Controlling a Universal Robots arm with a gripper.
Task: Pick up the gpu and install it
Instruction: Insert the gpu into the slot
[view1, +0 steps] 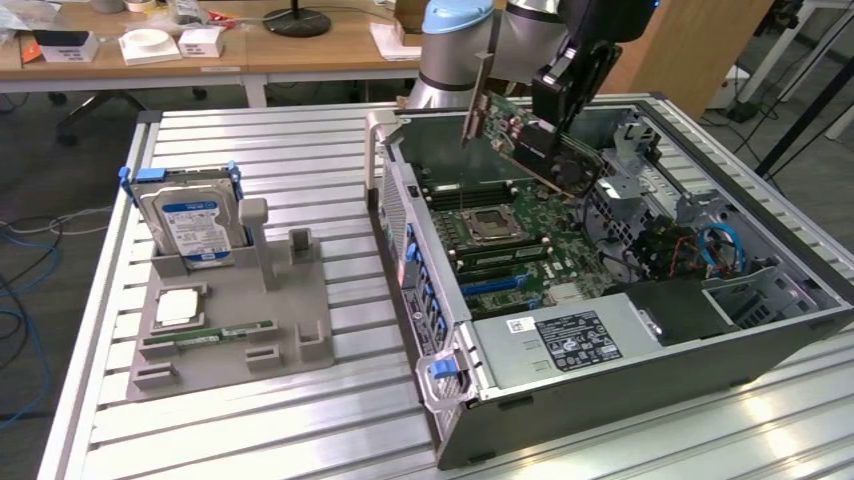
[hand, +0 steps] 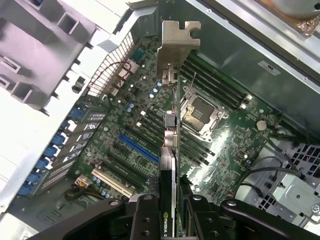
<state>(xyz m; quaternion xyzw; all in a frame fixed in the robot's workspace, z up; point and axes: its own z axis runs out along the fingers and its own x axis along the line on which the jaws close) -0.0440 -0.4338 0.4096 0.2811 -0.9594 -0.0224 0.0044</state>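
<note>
Your gripper (view1: 558, 105) is clamped on the gpu (view1: 514, 130), its fingers (hand: 145, 220) pinching the card's edge from both sides. The card hangs tilted over the open computer case (view1: 747, 330), above the motherboard (view1: 534, 235) and not touching it, with its silvery bracket (hand: 178, 42) at the end farthest from the fingers. At the exterior view's left, the hard drive (view1: 195, 222) stands upright in the grey holder (view1: 300, 330).

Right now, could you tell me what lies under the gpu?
The pincer holds the gpu above the motherboard: blue slot, black slots, CPU socket. The card hides whatever lies directly beneath.
</note>
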